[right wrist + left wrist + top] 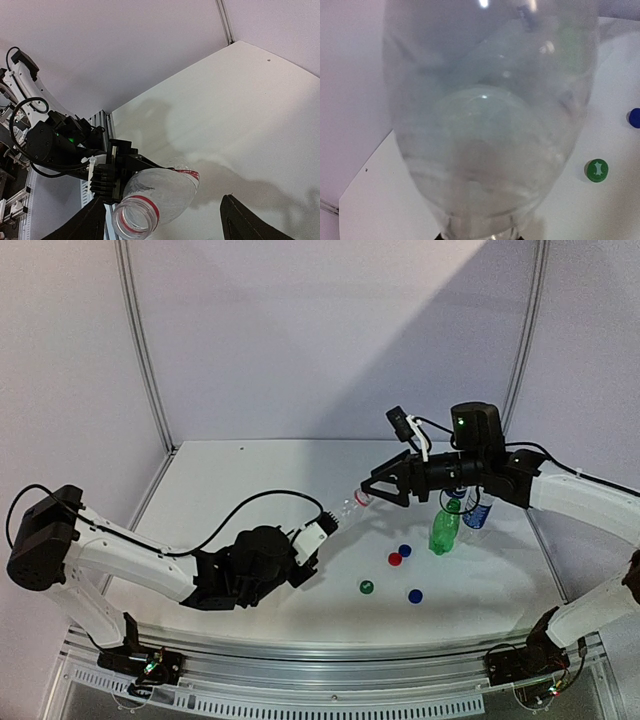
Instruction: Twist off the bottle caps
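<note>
A clear bottle with a red label [490, 125] fills the left wrist view, its rounded base nearest the lens and blurred. The left gripper [322, 527] is clamped on that base end and holds the bottle off the table [250, 470], tilted up and away towards the right arm. The neck end carries a red ring, and in the right wrist view the mouth is open, with no cap on it. The right gripper [376, 490] is spread wide, and the mouth sits between its two fingers, closer to one of them. Whether that finger touches the neck cannot be told. Four loose caps lie on the table below the right gripper, on the side towards the arm bases. A red cap [395, 560] and a blue cap [404, 550] lie just beside each other. A green cap [366, 587] and a second blue cap [415, 595] lie nearer the bases, apart from that pair. A green bottle [445, 528] stands upright just beneath the right arm's wrist, capless. Beside it stands a clear bottle with a blue label [476, 512], partly hidden by the arm.
</note>
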`<state>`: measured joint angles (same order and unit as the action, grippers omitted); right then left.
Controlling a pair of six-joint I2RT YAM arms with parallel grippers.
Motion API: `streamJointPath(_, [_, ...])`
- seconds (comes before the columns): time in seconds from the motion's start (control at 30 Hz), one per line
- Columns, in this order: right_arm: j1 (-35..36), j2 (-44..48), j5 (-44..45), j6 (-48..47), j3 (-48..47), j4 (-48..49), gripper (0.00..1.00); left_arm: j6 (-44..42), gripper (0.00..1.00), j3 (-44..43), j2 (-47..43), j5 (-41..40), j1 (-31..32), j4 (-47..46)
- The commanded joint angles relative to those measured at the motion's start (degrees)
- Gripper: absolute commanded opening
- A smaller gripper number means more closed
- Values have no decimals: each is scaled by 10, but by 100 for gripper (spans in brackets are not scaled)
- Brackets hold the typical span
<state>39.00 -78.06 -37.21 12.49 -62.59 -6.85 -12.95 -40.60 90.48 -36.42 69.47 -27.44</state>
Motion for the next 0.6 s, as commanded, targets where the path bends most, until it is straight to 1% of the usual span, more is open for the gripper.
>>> streamJointPath(0.0, [17,9,-6,-24,6,3,80,12,14,2,9,6,-6,-12])
streamJointPath(0.17, [39,8,18,-51,4,-7,78,19,14,3,4,13,-8,-12])
streamJointPath(0.3, [49,9,32,-69,5,-7,70,25,14,5,-2,22,-9,-12])
streamJointPath(0.57, [59,6,42,-86,5,-6,60,28,14,8,-2,41,-11,-15])
